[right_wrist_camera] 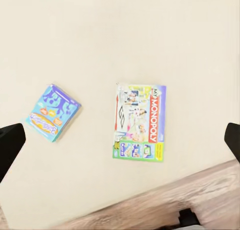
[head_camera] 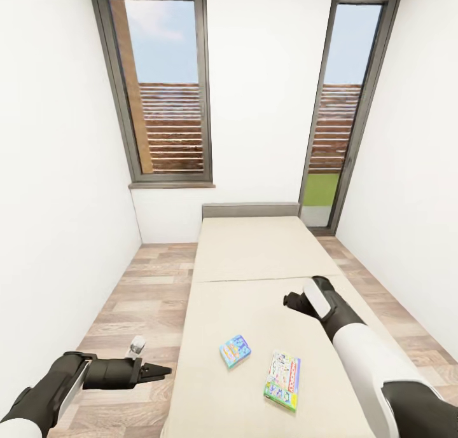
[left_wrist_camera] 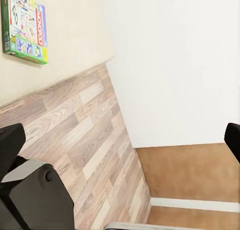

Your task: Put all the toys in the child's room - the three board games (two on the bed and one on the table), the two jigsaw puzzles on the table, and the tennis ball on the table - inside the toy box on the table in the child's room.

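Two board games lay flat on the bed (head_camera: pixel 254 260), near its foot and apart from each other. The light blue game (head_camera: pixel 235 351) sat tilted, nearer the bed's left edge. The green-edged game (head_camera: pixel 283 380) lay to its right and closer to the robot, its long side running roughly along the bed. In the right wrist view both showed from above: the light blue game (right_wrist_camera: pixel 53 112) to one side, the green-edged game (right_wrist_camera: pixel 139 123) near the middle, a strip of wood floor (right_wrist_camera: pixel 200 200) beyond the mattress edge. The left wrist view caught the green-edged game (left_wrist_camera: pixel 25 27) at the corner of the mattress.

The right arm reached forward over the bed, forearm rising from the lower right of the head view, wrist bent so the right gripper (head_camera: pixel 294 300) hung above the mattress, beyond the games and touching neither. Its dark fingertips (right_wrist_camera: pixel 10 147) stood wide apart at the edges of the wrist view, nothing between them.

The left arm was held low and stretched to the right over the floor (head_camera: pixel 127 311) beside the bed, the left gripper (head_camera: pixel 160 371) pointing toward the mattress edge. Its fingers (left_wrist_camera: pixel 10 145) stood well apart in the wrist view, gripping nothing.

White walls (head_camera: pixel 57 171) and two tall windows (head_camera: pixel 165 88) closed the room behind the bed.
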Robot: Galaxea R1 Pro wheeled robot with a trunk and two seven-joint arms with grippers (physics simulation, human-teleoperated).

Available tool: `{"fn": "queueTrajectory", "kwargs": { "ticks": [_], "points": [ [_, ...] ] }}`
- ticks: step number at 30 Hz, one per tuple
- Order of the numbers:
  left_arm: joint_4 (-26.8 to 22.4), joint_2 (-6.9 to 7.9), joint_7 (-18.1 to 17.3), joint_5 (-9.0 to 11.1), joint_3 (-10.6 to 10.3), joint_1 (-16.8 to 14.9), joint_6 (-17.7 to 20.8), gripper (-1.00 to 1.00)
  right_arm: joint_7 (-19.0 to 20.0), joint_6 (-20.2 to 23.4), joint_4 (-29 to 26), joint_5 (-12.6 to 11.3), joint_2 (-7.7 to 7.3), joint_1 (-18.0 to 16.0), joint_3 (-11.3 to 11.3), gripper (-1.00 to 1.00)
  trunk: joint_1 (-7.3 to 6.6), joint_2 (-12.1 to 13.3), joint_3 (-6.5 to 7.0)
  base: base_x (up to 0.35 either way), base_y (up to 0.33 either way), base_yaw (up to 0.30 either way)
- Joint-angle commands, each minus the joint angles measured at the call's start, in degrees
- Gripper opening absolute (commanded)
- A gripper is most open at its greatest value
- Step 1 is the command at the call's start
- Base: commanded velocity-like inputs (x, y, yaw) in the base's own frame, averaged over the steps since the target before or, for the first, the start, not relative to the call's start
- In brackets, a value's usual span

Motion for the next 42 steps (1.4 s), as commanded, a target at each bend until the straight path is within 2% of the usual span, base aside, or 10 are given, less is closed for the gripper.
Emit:
{"fn": "queueTrajectory", "kwargs": {
  "ticks": [1, 7, 13, 16, 22, 27, 31, 42],
  "points": [
    [-0.02, 0.11, -1.21, 0.06, 0.03, -0.04, 0.59, 1.0, -0.69, -0.05, 0.06, -0.28, 0.03, -0.13, 1.01, 1.0, 0.04, -0.14, -0.18, 0.0, 0.0, 0.0],
    [-0.09, 1.76, -7.26, 0.05, -0.01, -0.04, 0.37, 1.0, -0.97, -0.26, 0.09, 0.24, 0.07, -0.49, 2.26, 1.0, 0.04, -0.14, -0.61, 0.0, 0.0, 0.0],
    [-0.11, 4.1, -7.26, 0.1, -0.02, -0.04, -0.9, 1.0, -1.1, -0.25, 0.2, 0.46, 0.04, -1.48, 2.58, 1.0, 0.04, -0.14, -1.14, 0.0, 0.0, 0.0],
    [-0.11, 4.69, -7.26, 0.08, 0.02, -0.04, -0.99, 1.0, -1.12, -0.17, 0.24, 0.53, 0.04, -2.16, 2.65, 1.0, 0.04, -0.14, -1.42, 0.0, 0.0, 0.0],
    [-0.08, 5.05, -7.26, -0.02, 1.05, -0.04, -0.81, 1.0, -1.15, 0.02, 0.27, 0.58, 0.09, -2.64, 2.74, 1.0, 0.04, -0.14, -1.98, 0.0, 0.0, 0.0],
    [-0.03, 5.12, -7.26, -0.11, 3.9, 0.03, -1.09, 1.0, -1.14, 0.06, 0.27, 0.58, 0.1, -2.69, 2.84, 1.0, 0.04, -0.14, -2.45, 0.002, 0.0, 0.0],
    [-0.02, 5.11, -7.26, -0.28, 5.26, 0.04, -1.16, 1.0, -1.14, 0.02, 0.27, 0.59, 0.06, -2.69, 2.87, 1.0, 0.04, -0.14, -2.83, 0.128, 0.0, 0.0],
    [-0.02, 5.02, -7.26, -0.34, 5.75, 0.05, -1.07, 1.0, -1.11, -0.24, 0.27, 0.51, 0.03, -2.69, 2.96, 1.0, 0.04, -0.14, -3.4, 0.103, 0.0, 0.0]
  ]
}}
